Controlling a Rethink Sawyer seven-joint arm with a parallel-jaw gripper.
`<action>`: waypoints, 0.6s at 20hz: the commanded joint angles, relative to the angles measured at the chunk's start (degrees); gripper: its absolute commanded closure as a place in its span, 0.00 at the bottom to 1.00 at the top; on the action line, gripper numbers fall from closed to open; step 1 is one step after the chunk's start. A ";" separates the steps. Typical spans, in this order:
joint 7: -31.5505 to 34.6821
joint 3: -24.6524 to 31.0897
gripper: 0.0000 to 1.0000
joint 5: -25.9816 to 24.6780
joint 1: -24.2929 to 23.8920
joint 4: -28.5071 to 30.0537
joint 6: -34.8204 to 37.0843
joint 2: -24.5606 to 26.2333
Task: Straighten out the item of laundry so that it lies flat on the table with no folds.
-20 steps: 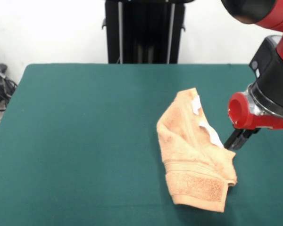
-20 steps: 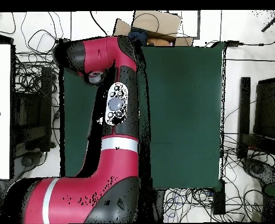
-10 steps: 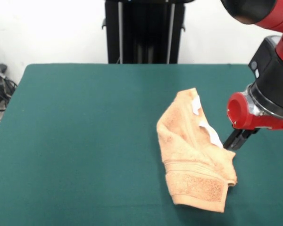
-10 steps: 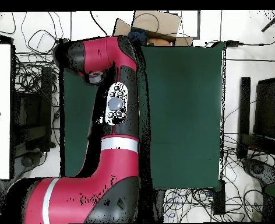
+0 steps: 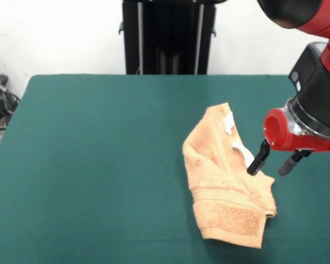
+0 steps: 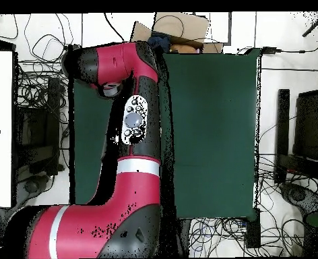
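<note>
On the right half of the green tabletop [image 5: 99, 165], toward the front edge, the peach-orange towel [image 5: 225, 181] was seen lying crumpled and folded over on itself. It formed a long, uneven heap, narrower at its far end and wider at its near end, with a raised ridge running along it. A woven border band was visible across the near part, and two small white tags [image 5: 229, 122] were seen on the side turned toward the arm. The cloth was not spread flat.

Just beside the towel's right edge, the tool [image 5: 270, 164] was held at the end of the red and black arm [image 5: 313, 104], which came down from the upper right. Its two dark fingers [image 5: 257, 159] were spread apart, with nothing gripped between them. The left-hand finger in the front view was placed over the towel's right edge, next to the lower white tag; whether it touched the cloth could not be told. The other finger was held off to the right, over bare green cloth and clear of the towel.

In the overhead view, the left part of the tabletop [image 6: 215, 128] was covered by the arm [image 6: 131, 121], and neither the towel nor the tool could be made out beneath it.
</note>
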 commanded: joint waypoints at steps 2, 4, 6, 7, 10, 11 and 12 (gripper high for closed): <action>5.34 1.80 0.00 -2.28 0.21 7.48 -3.46 1.41; 5.46 1.74 0.00 -2.39 0.25 7.33 -3.42 1.49; 5.82 1.58 0.00 -2.45 0.32 7.05 -3.23 1.61; 5.90 1.54 0.00 -2.45 0.32 6.94 -3.10 1.65; 5.81 1.39 0.00 -2.84 0.41 7.08 -3.45 1.76; 5.83 1.46 0.00 -2.88 0.38 6.93 -3.62 1.93; 6.02 1.45 0.00 -2.89 0.41 6.56 -3.51 2.18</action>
